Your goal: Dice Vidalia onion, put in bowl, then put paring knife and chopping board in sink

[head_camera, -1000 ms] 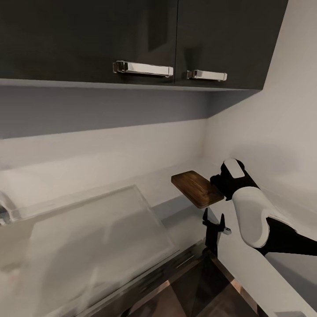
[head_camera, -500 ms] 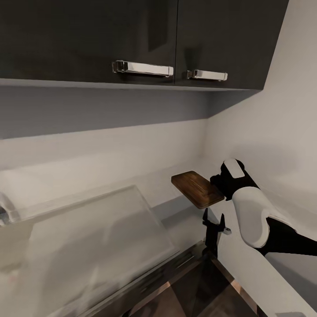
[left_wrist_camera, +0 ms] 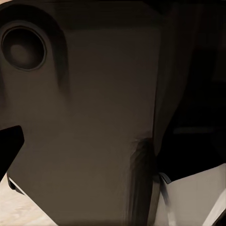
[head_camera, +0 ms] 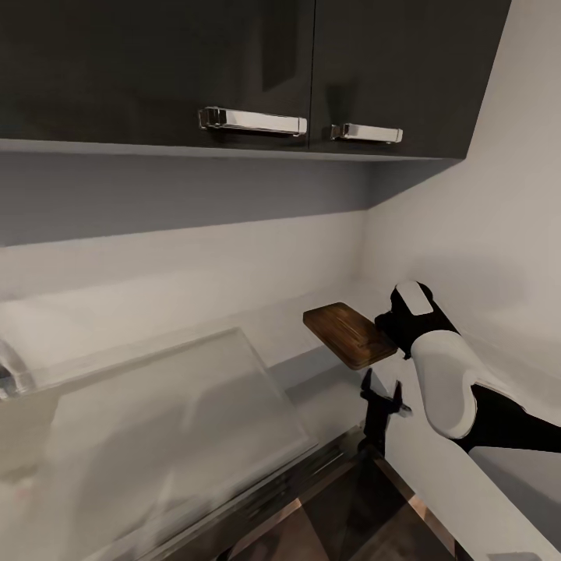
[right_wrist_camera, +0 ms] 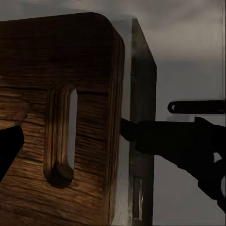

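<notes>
**Right arm by the chopping board beside the sink.**
From the left: the sink point(head_camera: 156, 421), a pale steel basin, is set into the glossy grey tabletop point(head_camera: 312, 327) below dark wall cabinets point(head_camera: 234, 70) with chrome handles point(head_camera: 253, 121). The left claw point(head_camera: 379, 393) stands upright just beyond the basin's near corner, its two dark fingers apart and nothing between them. Further right, the chopping board point(head_camera: 348, 333) rests on the tabletop, lying roughly flat. The right claw point(head_camera: 392, 321) is close by the board's right edge; the right wrist view shows the slot handle point(right_wrist_camera: 61, 136) close up and one dark finger point(right_wrist_camera: 160, 136) lying past the board's rim.
</notes>
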You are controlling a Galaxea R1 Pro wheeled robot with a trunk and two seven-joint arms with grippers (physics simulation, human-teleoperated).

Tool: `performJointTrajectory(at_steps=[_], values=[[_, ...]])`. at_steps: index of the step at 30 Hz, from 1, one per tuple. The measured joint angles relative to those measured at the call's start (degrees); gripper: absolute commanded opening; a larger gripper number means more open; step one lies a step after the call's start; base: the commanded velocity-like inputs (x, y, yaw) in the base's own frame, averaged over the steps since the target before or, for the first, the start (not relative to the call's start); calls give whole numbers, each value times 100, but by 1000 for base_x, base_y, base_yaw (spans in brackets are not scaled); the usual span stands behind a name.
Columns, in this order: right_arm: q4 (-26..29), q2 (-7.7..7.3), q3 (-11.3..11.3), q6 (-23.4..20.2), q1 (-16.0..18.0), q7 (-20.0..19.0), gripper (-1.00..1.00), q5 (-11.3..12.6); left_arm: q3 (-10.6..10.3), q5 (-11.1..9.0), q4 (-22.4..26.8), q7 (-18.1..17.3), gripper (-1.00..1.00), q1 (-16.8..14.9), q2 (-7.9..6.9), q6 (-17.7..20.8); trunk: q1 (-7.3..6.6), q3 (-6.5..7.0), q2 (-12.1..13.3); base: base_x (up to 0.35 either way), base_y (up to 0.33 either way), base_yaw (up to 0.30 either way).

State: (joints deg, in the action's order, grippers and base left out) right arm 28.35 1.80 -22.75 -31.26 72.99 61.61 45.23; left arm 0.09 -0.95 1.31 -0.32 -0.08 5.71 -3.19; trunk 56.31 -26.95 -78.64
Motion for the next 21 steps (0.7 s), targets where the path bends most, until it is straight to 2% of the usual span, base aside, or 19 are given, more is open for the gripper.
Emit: performJointTrajectory(at_steps=[5,21], values=[[0,0,-3,10,25,159,100,3,0,1,0,0,100,0,0,0,0,0,0,0,0,0],[0,102,-3,3,243,176,100,12,0,7,0,0,100,0,0,0,0,0,0,0,0,0]])
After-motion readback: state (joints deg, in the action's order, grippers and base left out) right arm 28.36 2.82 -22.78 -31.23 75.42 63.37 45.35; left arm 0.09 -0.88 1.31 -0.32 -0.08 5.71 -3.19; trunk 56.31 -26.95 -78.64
